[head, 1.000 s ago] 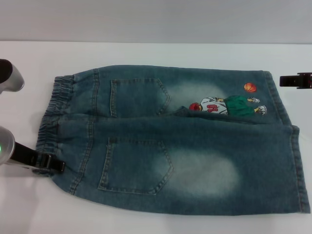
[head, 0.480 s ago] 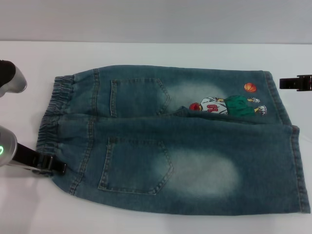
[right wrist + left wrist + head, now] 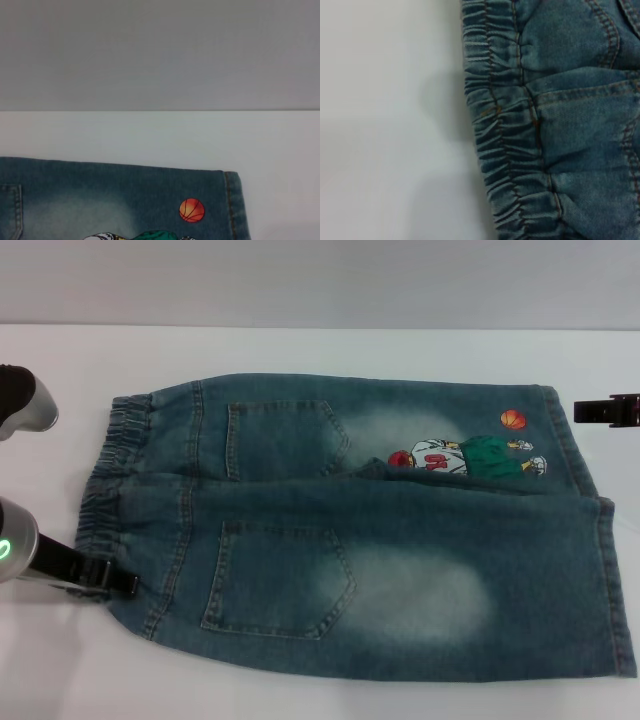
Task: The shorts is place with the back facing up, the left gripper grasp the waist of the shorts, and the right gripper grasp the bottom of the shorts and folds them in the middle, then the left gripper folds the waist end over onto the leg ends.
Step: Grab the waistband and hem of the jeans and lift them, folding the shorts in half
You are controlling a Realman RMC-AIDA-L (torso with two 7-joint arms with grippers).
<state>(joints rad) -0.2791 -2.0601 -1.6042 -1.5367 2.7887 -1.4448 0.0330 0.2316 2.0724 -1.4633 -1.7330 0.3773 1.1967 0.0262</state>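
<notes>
A: Jaws?

B: Can't tell on either. The left gripper [image 3: 118,583] sits at the near-left corner of the shorts [image 3: 380,560], black tip touching or overlapping the denim just below the waist of the shorts [image 3: 105,495]; prongs too dark to read. The right gripper [image 3: 580,410] shows only as a black tip at the right edge of the head view, apart from the cloth, near the far leg hem.

A: Shorts themselves?

B: Flat on the white table [image 3: 320,350], back up, two patch pockets showing. Waist end to the robot's left, leg ends to the right. Near leg overlaps the far one a bit at the crotch. Cartoon player print [image 3: 465,457] & orange ball [image 3: 512,419] on the far leg, close to the bottom of the shorts [image 3: 560,430].

A: Wrist cams?

B: Left wrist view: gathered elastic band [image 3: 495,125] w/ puckered stitching, bare table beside it; no fingers in shot. Right wrist view: far leg's corner, hem [image 3: 232,200] & the ball [image 3: 191,210], table beyond; no fingers either.
</notes>
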